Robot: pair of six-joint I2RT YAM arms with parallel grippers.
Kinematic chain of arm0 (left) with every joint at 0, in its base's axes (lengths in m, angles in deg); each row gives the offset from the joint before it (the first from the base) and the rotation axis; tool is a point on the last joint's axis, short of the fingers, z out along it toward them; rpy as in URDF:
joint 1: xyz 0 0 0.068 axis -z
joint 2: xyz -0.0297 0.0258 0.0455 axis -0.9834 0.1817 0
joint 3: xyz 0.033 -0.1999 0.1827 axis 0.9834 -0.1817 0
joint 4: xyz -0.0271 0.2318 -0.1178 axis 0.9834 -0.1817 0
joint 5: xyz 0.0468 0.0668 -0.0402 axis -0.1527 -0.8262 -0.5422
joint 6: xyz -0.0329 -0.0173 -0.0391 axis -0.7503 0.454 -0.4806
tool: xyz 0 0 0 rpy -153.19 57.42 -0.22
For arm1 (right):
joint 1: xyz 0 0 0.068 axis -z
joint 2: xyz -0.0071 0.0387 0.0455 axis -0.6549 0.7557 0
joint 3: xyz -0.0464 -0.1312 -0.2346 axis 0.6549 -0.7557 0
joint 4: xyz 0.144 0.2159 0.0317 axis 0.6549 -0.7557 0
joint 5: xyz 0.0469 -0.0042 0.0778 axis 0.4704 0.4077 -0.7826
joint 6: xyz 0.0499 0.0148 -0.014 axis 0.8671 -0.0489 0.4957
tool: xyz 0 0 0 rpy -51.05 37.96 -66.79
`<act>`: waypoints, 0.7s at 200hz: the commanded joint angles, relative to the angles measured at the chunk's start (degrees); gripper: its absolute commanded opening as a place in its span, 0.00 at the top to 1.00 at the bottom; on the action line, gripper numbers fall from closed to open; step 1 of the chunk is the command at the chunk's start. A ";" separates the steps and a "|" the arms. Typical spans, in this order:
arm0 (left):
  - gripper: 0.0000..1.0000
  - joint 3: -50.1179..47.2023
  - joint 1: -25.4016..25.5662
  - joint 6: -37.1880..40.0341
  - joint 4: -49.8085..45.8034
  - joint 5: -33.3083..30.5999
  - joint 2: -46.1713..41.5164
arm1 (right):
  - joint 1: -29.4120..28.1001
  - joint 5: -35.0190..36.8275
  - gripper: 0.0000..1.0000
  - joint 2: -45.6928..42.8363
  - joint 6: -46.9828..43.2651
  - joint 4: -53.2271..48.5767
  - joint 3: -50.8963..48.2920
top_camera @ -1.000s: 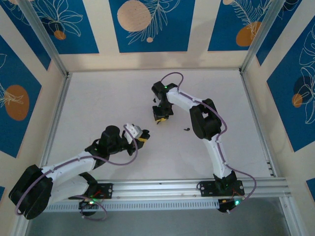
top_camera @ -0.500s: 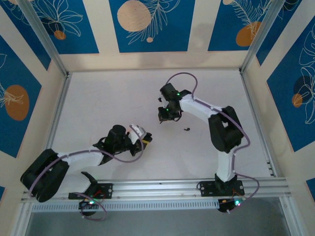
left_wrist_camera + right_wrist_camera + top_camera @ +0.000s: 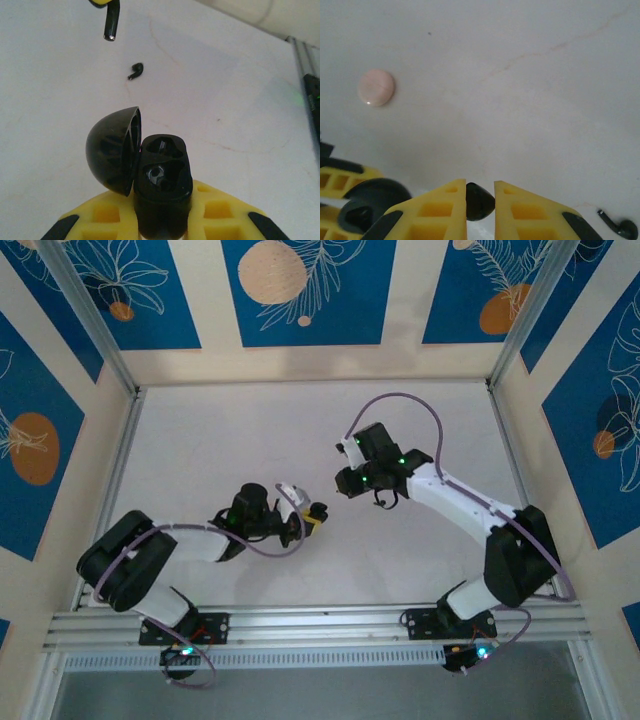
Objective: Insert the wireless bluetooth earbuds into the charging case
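Showing, in the top external view: a pale surface (image 3: 220, 430) inside a walled enclosure. The left end effector (image 3: 316, 517) and right end effector (image 3: 345, 483) lie near each other around the middle, tips apart. What each carries is too small to tell from here.

Left wrist view:
- Black charging case (image 3: 162, 172), clamped between the left end effector's yellow fingers (image 3: 220, 210), which are closed on its base.
- The case stands open. Its domed lid (image 3: 112, 152) is hinged back to the left, and two moulded sockets in the base face the camera.
- Black earbud (image 3: 112, 22), at the top edge, stem pointing down, hanging from a yellow fingertip above the surface and apart from the case.
- Second black earbud (image 3: 135, 71), lying loose on the surface beyond the case, touching nothing.

Right wrist view:
- The right end effector's yellow fingers (image 3: 435, 210) are pressed together on the black earbud, with the rounded head showing in the narrow gap.
- Pale pink round case (image 3: 376, 87), closed, seam visible, alone on the surface at upper left, well apart from the rest.
- The second black earbud lies at the lower right corner, flat on the surface.
- The open black charging case and the left end effector's fingers sit at the lower left edge, partly cut off.
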 commanded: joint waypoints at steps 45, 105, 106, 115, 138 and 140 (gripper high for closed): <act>0.88 3.33 -0.63 -3.80 7.93 9.28 3.32 | -3.06 -7.84 0.84 -10.98 -11.27 3.47 -6.81; 0.87 3.94 -0.56 -5.12 10.37 13.32 3.59 | -7.09 -6.89 0.83 -10.13 -16.55 0.36 -5.43; 0.87 3.96 -0.56 -5.12 10.43 13.33 3.59 | -7.13 -6.86 0.84 -10.12 -16.60 0.35 -5.36; 0.87 3.97 -0.60 -5.41 10.94 13.62 3.62 | -7.62 -6.19 0.84 -9.56 -17.31 -0.22 -4.96; 0.87 3.97 -0.56 -6.00 11.75 14.05 3.58 | -8.33 -3.94 0.84 -8.92 -18.63 -1.44 -4.17; 0.87 3.97 -0.60 -6.05 11.79 14.07 3.59 | -8.35 -3.75 0.84 -8.83 -18.76 -1.57 -4.15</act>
